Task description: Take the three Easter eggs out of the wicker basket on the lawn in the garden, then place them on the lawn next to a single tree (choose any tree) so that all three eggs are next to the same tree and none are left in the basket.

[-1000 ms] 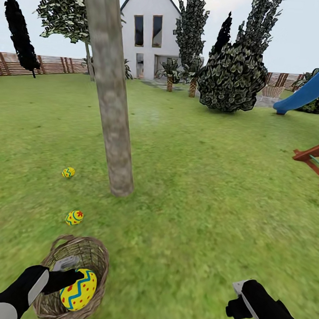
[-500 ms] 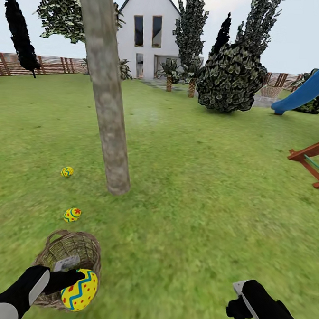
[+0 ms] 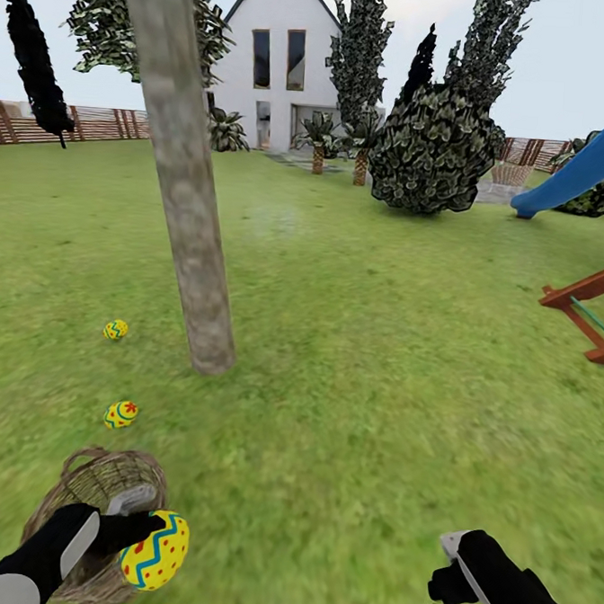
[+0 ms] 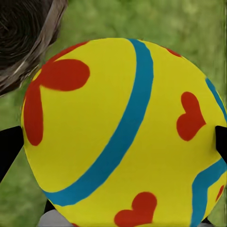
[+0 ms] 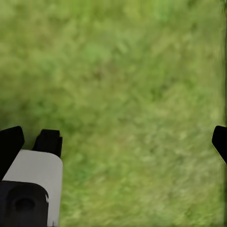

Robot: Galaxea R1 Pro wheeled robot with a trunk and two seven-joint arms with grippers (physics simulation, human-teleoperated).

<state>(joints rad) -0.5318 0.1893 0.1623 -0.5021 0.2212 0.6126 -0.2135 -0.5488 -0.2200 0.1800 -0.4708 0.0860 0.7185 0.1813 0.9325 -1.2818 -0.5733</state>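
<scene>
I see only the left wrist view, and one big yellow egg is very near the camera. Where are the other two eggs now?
Observer: Both lie on the lawn to the left of the tree: the nearer egg and the farther egg.
Operator: Is the basket under my egg?
Observer: Only partly. The held egg, in the left end effector, sits at the right rim of the wicker basket, mostly over grass.
Operator: What is the right arm doing?
Observer: The right end effector is open over grass and holds nothing.
</scene>
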